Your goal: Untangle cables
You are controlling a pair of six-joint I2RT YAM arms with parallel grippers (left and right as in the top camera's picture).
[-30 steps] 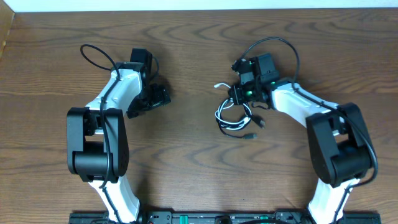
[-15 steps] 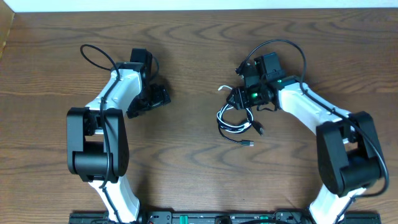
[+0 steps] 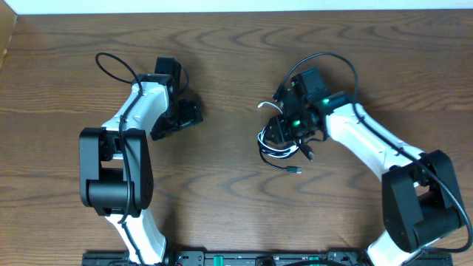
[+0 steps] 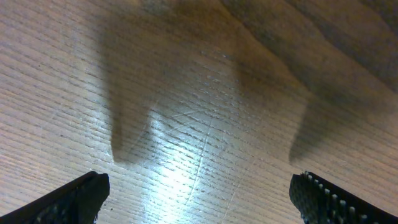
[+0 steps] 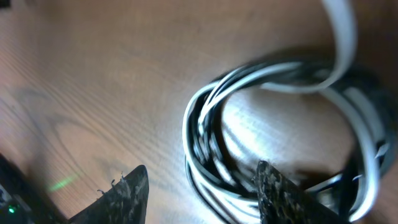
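Cables (image 5: 198,130), black and white, coil beneath spread right tool (image 5: 200,169); left tool (image 4: 199,179) also spread.

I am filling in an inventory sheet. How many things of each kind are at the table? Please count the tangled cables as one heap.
Robot arms: 2, the left arm and the right arm
Cable tangle: 1, white and black cords together; single cords cannot be counted
Total: 3

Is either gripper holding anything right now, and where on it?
Nothing is held. The left gripper is open over the wooden table; the right gripper stands open astride the coiled black and white cables.
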